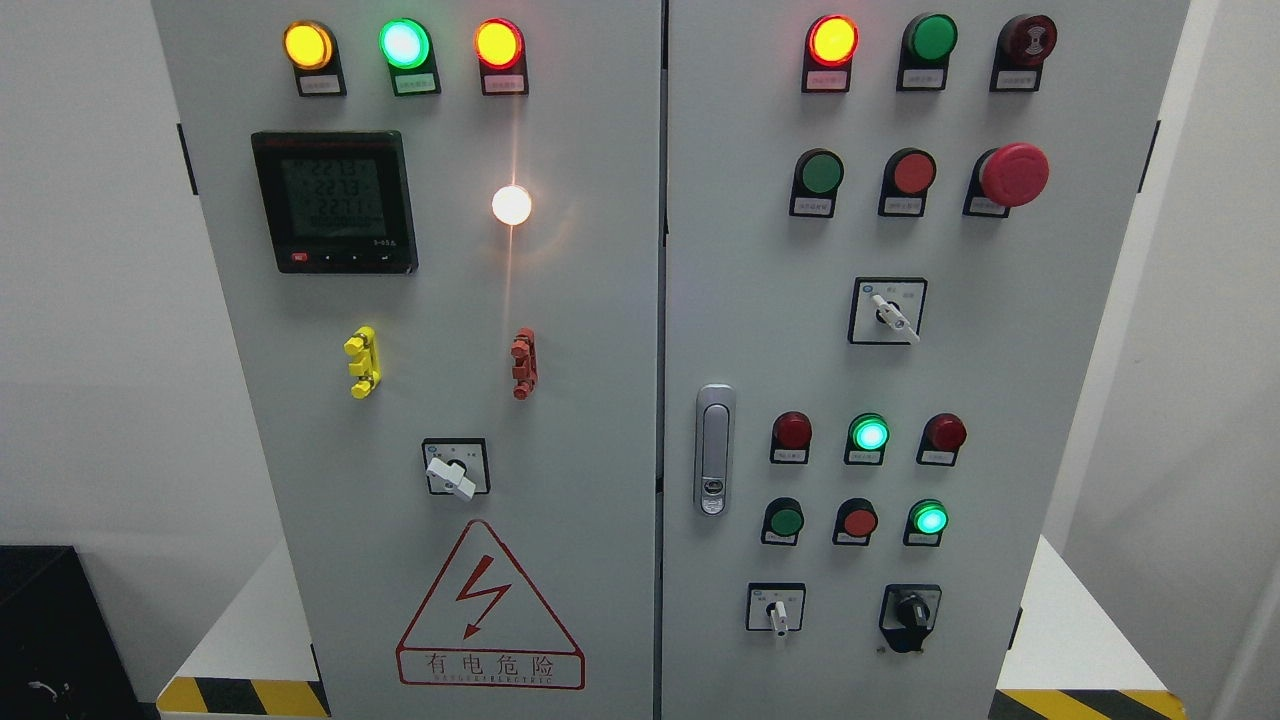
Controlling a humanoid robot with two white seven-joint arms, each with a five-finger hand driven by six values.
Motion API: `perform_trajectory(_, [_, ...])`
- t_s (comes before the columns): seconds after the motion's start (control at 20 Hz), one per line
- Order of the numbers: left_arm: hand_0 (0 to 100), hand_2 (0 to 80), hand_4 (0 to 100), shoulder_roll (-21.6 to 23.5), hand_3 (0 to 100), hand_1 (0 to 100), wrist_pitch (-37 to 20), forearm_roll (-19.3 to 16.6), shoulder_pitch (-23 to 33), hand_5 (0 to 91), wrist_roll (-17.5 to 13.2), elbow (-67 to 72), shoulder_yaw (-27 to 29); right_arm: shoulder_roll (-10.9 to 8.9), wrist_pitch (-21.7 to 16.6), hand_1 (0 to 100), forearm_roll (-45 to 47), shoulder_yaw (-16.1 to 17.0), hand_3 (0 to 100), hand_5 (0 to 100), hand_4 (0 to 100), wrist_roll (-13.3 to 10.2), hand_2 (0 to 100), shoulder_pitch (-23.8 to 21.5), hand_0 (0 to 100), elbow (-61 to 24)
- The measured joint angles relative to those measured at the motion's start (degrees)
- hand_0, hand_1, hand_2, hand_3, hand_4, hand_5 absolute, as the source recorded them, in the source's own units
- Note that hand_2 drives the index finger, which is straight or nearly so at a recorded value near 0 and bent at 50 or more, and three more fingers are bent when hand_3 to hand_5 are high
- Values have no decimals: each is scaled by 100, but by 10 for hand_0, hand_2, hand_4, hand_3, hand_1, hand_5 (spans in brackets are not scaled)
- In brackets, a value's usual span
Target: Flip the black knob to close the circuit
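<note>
The black knob (911, 610) is a rotary selector at the lower right of the grey cabinet's right door (760, 300). Its handle stands roughly upright, on a grey plate. To its left is a white selector switch (777, 612) pointing down. Neither of my hands nor arms shows in the head view.
The right door carries a white selector (893, 316), a red mushroom stop button (1013, 174), several red and green lamps and buttons, and a silver door handle (713, 450). The left door has a meter (334, 201), a white selector (452, 473) and a warning triangle (489, 610).
</note>
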State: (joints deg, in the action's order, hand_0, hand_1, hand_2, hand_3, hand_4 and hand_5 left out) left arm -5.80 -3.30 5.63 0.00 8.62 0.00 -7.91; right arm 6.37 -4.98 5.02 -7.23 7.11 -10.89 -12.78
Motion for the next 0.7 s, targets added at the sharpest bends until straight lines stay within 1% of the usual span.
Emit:
perform_trajectory(0.35, [120,0,0,0,0,556,0,0,0,0,0,0,0,-4,0,154,-1,5,0,0,0,12,0,75,0,11])
perform_trajectory(0.7, [120,0,0,0,0,556,0,0,0,0,0,0,0,-8,-38,157,12,22,0,0,0,246,0,96,0,57])
